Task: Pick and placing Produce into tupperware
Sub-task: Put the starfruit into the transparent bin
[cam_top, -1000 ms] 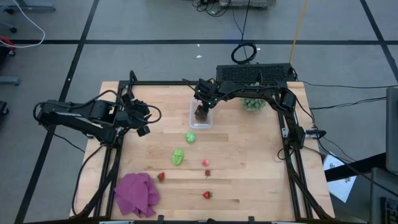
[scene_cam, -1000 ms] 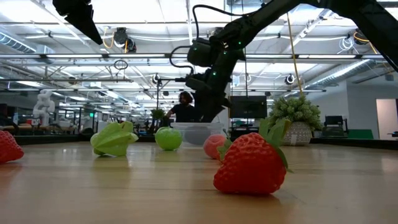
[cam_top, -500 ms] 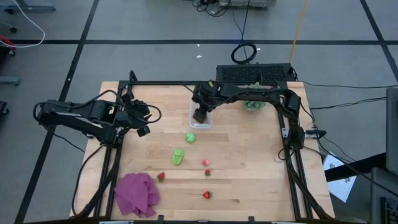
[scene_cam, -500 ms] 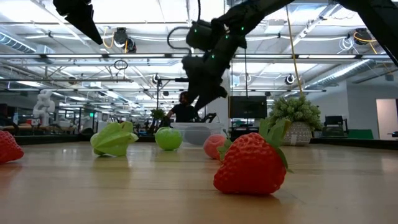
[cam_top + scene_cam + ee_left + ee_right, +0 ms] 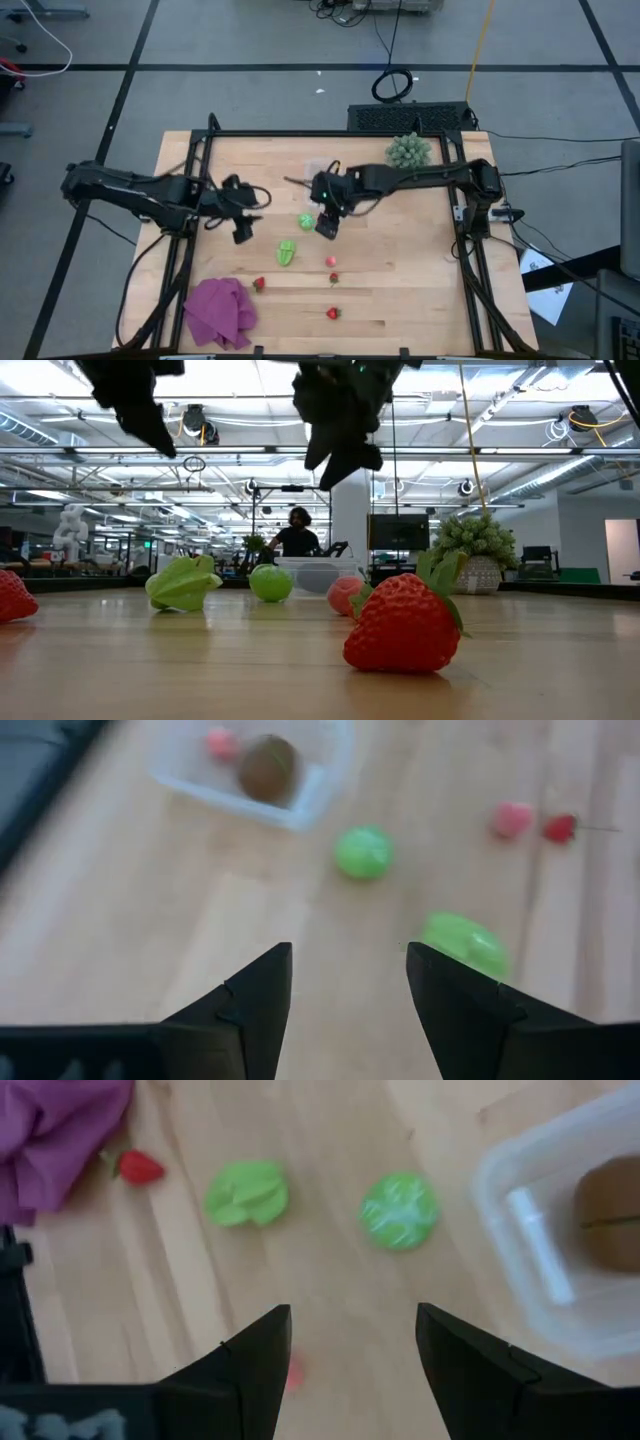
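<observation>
Strawberries: nearest the front edge in the high view, one strawberry [image 5: 332,313] lies alone; two more [image 5: 259,284] [image 5: 333,278] lie a row farther in, one near the cloth, one under a pink piece [image 5: 330,261].
Cloth: purple cloth [image 5: 220,312] is bunched at the front left of the table [image 5: 400,290].
Ridged green piece: ridged green piece [image 5: 286,252] rests on bare wood, mid-table, just left of the pink piece.
Left gripper: left gripper [image 5: 348,982] hangs over the table left of the ridged piece, fingers apart, nothing between them.
Right gripper: right gripper [image 5: 352,1342] hangs beside the round green piece, fingers apart and empty.
Round green piece: round green piece [image 5: 306,221] sits on the wood between the ridged piece and the tub.
Tub: clear tub [image 5: 560,1230] stands just beyond the round piece; a brown kiwi [image 5: 612,1225] lies inside, and the left wrist view shows a small red piece [image 5: 221,742] beside it.
Plant: spiky plant [image 5: 409,152] stands near the far right edge.
</observation>
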You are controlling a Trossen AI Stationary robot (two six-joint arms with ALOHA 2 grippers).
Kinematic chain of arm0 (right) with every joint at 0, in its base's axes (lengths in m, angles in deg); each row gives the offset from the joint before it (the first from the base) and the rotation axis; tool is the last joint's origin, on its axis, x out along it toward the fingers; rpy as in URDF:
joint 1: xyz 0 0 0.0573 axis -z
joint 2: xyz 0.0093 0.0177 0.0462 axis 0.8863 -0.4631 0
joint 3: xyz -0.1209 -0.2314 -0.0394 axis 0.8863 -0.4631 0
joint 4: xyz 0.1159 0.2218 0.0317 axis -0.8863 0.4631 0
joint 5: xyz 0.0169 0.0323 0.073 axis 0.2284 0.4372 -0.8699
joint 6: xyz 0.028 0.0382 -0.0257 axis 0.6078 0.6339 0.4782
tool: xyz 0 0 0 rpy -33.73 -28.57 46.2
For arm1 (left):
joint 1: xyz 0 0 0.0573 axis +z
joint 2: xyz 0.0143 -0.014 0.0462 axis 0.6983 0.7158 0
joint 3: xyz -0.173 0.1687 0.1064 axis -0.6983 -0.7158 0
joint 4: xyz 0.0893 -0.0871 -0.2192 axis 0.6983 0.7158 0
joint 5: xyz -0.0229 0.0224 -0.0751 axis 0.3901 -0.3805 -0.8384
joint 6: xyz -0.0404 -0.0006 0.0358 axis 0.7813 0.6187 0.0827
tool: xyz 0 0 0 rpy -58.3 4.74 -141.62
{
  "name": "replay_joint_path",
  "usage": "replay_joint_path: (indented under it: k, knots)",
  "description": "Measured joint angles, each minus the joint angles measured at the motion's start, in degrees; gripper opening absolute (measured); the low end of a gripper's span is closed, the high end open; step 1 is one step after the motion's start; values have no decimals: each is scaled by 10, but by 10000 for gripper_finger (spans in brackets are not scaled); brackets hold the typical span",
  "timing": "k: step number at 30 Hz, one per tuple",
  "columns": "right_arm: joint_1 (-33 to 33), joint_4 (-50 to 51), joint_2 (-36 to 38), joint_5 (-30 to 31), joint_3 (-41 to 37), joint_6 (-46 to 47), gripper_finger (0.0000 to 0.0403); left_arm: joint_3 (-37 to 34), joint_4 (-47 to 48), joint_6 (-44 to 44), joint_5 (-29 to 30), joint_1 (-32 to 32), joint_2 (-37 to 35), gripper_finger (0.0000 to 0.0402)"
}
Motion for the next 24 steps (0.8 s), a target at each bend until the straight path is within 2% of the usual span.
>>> replay_joint_path:
  k: [6,13,17,21,24]
  knots:
    - [-32,25,7,33,0,21,203,-70,-106,69,-18,-38,51,205]
    - [-30,41,7,40,0,-1,203,-69,-215,121,-22,-49,147,205]
    - [-11,95,13,123,0,-50,203,-56,-228,143,-28,-49,185,205]
    - [18,142,33,220,0,-112,203,-50,-227,207,-9,-48,206,205]
    - [43,145,51,255,0,-162,203,-49,-228,257,-2,-44,214,205]
